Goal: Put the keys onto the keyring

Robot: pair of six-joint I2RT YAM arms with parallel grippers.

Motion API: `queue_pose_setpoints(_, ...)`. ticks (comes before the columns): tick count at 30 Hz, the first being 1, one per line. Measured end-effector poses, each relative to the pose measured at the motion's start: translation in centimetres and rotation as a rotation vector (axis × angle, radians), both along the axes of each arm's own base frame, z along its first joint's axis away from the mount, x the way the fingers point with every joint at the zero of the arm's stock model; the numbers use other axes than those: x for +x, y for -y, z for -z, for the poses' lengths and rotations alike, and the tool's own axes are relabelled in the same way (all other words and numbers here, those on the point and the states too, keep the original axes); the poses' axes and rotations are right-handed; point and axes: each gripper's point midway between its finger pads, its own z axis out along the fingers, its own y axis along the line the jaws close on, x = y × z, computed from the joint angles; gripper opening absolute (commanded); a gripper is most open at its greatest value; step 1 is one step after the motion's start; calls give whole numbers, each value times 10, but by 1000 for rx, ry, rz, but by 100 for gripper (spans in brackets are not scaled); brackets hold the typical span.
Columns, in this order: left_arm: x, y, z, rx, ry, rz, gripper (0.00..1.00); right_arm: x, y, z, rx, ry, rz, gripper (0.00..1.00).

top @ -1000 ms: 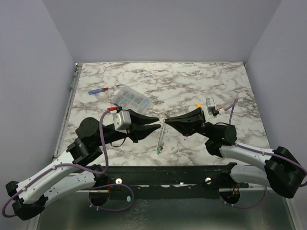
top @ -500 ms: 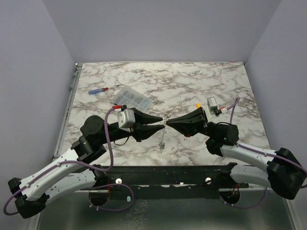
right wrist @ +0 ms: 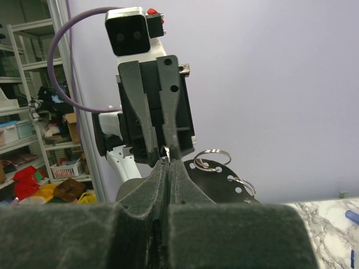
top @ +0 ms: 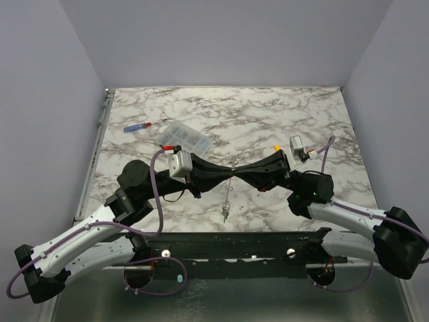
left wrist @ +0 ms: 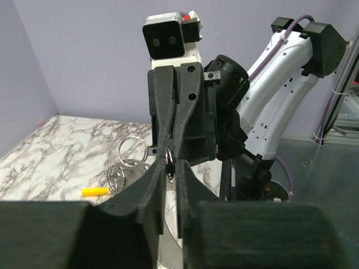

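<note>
The right claw (top: pixel 235 170) is pressed shut on the keyring (top: pixel 228 194), which is hung above the worktop (top: pixel 268 121). Whether the left claw (top: pixel 226 172), met tip to tip, is gripping cannot be told. The ring could be wrenched loose by opposed pulls.

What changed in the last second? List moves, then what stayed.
The left gripper moved right until its tips met the right gripper's, its jaws narrowing at the top of the flat silver-grey metal plate keyring hanging there. The right gripper kept its jaws shut on that keyring; the red-and-blue-handled screwdriver and the clear plastic compartment box stayed put.
</note>
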Motion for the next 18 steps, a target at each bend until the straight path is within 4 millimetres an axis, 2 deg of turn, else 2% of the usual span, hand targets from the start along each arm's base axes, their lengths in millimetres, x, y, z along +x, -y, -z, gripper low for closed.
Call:
queue_pose_setpoints(1,0,1,0,0,-1,2,0,0,0,0,0,0,1,1)
queue_pose_setpoints(7,-1,3,2,2,-2,18,0,1,0,-1,3,3,3,2)
queue_pose_setpoints(12,2,3,3,24,1,2,0,0,1,-2,2,19,13,32)
queue_pose_setpoints(18,8,3,8,102,-2,-32,0,-7,10,-4,-64,105,87,50)
